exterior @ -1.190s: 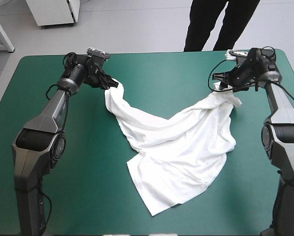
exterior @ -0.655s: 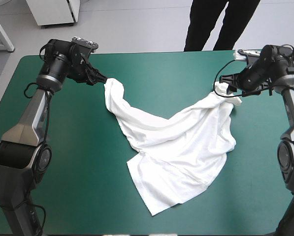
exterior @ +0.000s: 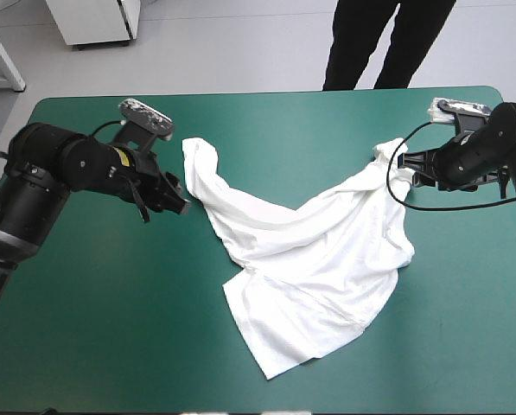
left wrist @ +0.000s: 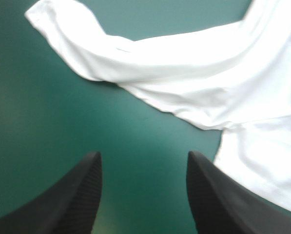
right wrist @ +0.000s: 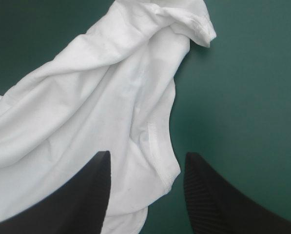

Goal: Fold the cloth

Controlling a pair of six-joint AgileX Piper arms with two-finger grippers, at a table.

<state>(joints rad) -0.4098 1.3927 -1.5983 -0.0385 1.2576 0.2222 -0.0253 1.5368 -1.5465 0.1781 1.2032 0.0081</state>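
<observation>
pincer jaws on both arms are seen standing wide apart, and nothing is held by either. the left pincer (exterior: pixel 178 197) is poised over bare teal-green cover (left wrist: pixel 48 122) just beside the far left corner of the t-shirt (exterior: pixel 318 259). in its own view only cover is found between the jaws, with the white cloth ahead. the right pincer (exterior: pixel 410 169) is raised near the far right corner, where a stitched edge of the cloth is seen under and between its jaws without being gripped.

the t-shirt is laid on the table (exterior: pixel 111 328) in a rough v. two bunched corners are drawn out toward the far left and far right, while the body sags toward the near edge, creased and partly doubled over. the pincers have been lifted away from opposite corners of the cloth. it is not yet flat, so no fold is judged to have been made. firm grips on clean corners are likely to be needed first.
</observation>
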